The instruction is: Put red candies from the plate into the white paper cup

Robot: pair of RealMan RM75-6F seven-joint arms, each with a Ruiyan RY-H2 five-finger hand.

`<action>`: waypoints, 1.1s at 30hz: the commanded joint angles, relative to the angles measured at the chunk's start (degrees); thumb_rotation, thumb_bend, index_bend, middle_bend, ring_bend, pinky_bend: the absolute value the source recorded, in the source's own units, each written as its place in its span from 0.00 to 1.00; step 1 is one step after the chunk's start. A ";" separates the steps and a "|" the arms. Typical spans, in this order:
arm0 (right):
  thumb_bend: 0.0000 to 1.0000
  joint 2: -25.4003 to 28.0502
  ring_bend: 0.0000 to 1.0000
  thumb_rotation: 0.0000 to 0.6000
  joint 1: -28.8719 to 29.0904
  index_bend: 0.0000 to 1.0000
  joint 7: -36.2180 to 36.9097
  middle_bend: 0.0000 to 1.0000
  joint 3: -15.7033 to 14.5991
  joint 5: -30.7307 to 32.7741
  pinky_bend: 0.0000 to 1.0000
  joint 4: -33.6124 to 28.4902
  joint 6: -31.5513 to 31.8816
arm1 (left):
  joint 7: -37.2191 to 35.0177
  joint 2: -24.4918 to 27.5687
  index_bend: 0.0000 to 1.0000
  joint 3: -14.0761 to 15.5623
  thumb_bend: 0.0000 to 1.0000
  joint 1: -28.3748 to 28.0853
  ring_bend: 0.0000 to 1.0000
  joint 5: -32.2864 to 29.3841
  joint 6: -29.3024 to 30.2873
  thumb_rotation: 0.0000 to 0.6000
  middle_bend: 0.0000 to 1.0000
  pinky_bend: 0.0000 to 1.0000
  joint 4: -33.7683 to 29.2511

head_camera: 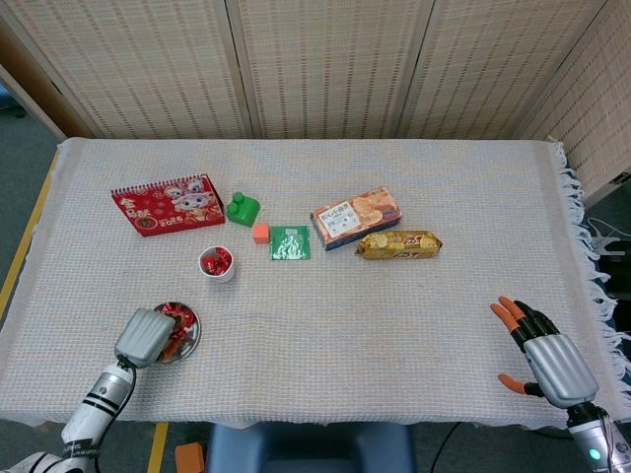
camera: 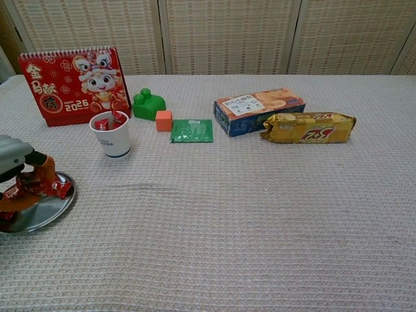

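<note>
A small metal plate (head_camera: 194,336) (camera: 40,214) with red candies (head_camera: 178,315) sits near the table's front left edge. My left hand (head_camera: 146,337) (camera: 18,168) hovers just above it, fingers curled down and pinching a red candy (camera: 31,188) lifted off the plate. The white paper cup (head_camera: 218,266) (camera: 111,140) stands upright behind and to the right of the plate, with some red candies (camera: 107,122) inside. Only the head view shows my right hand (head_camera: 540,355), which hovers at the front right with fingers spread, holding nothing.
Behind the cup stand a red desk calendar (camera: 73,84), a green block (camera: 148,104) and a small orange cube (camera: 164,120). A green packet (camera: 192,130), a biscuit box (camera: 259,109) and a yellow snack bag (camera: 309,127) lie mid-table.
</note>
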 commanded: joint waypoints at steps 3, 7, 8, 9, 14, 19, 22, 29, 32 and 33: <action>0.06 -0.07 0.00 1.00 0.04 0.00 -0.13 0.00 0.00 0.04 0.14 0.00 -0.12 | 0.09 1.01 0.52 -4.64 0.39 -3.41 0.83 -1.99 -1.26 1.00 0.54 1.00 -2.77; 0.06 -0.23 0.00 1.00 0.18 0.00 -0.48 0.00 0.09 0.33 0.14 -0.04 -0.49 | 1.46 0.06 0.52 -8.75 0.39 -7.13 0.83 -5.05 -3.53 1.00 0.54 1.00 -3.03; 0.06 -0.27 0.00 1.00 0.21 0.00 -0.56 0.00 0.13 0.44 0.14 -0.05 -0.56 | 1.84 -0.33 0.52 -9.52 0.39 -7.97 0.83 -5.75 -4.06 1.00 0.54 1.00 -2.81; 0.06 -0.32 0.00 1.00 0.24 0.00 -0.68 0.00 0.20 0.61 0.14 -0.05 -0.66 | 2.60 -0.96 0.52 -10.42 0.39 -9.06 0.83 -6.63 -4.66 1.00 0.54 1.00 -2.36; 0.06 -0.41 0.00 1.00 0.35 0.00 -0.82 0.00 0.43 1.16 0.14 -0.05 -0.93 | 3.75 -3.53 0.52 -13.29 0.39 -12.77 0.83 -10.41 -6.93 1.00 0.54 1.00 -0.54; 0.06 -0.30 0.00 1.00 0.37 0.00 -0.51 0.00 0.66 1.65 0.14 0.07 -0.94 | 4.25 -6.54 0.52 -14.32 0.39 -15.74 0.82 -13.14 -8.71 1.00 0.54 1.00 4.40; 0.06 -0.26 0.00 1.00 0.40 0.00 -0.35 0.00 0.77 1.84 0.14 0.14 -0.97 | 3.48 -8.27 0.52 -14.68 0.39 -17.13 0.83 -14.45 -9.81 1.00 0.54 1.00 7.95; 0.06 -0.27 0.00 1.00 0.42 0.00 -0.34 0.00 0.88 2.10 0.14 0.16 -1.04 | 2.35 -10.02 0.49 -14.51 0.39 -18.33 0.83 -15.16 -10.41 1.00 0.52 1.00 11.99; 0.06 -0.40 0.00 1.00 0.56 0.00 -0.63 0.00 0.98 2.40 0.14 0.09 -1.38 | 2.23 -10.79 0.41 -13.96 0.39 -18.79 0.82 -14.57 -9.92 1.00 0.47 1.00 13.77; 0.06 -0.42 0.00 1.00 0.55 0.00 -0.70 0.00 1.00 2.46 0.14 0.06 -1.38 | 2.05 -10.94 0.38 -13.71 0.39 -18.79 0.82 -14.35 -9.66 1.00 0.45 1.00 14.11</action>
